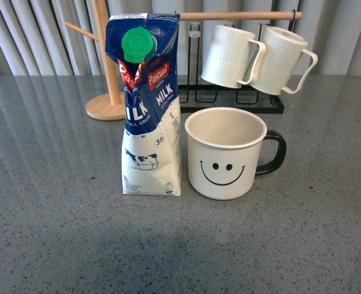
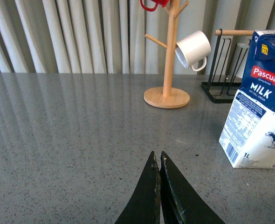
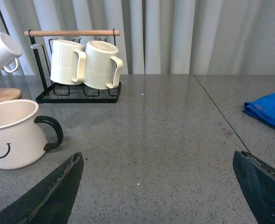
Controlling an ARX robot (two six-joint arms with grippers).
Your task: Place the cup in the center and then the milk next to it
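Observation:
The cup [image 1: 225, 153], off-white with a black smiley face and black handle, stands upright in the middle of the grey table. The milk carton [image 1: 148, 104], blue over white with a green cap, stands upright right beside it on its left, nearly touching. Neither arm shows in the front view. In the left wrist view my left gripper [image 2: 157, 157] is shut and empty above bare table, with the milk [image 2: 261, 102] some way off. In the right wrist view my right gripper [image 3: 157, 158] is open and empty, with the cup [image 3: 16, 133] off to one side.
A wooden mug tree [image 1: 104, 67] stands behind the milk, holding a small white cup [image 2: 193, 49]. A black rack [image 1: 235, 98] with two ribbed cream mugs [image 1: 257, 58] stands behind the cup. A blue cloth [image 3: 270, 108] lies at the right wrist view's edge.

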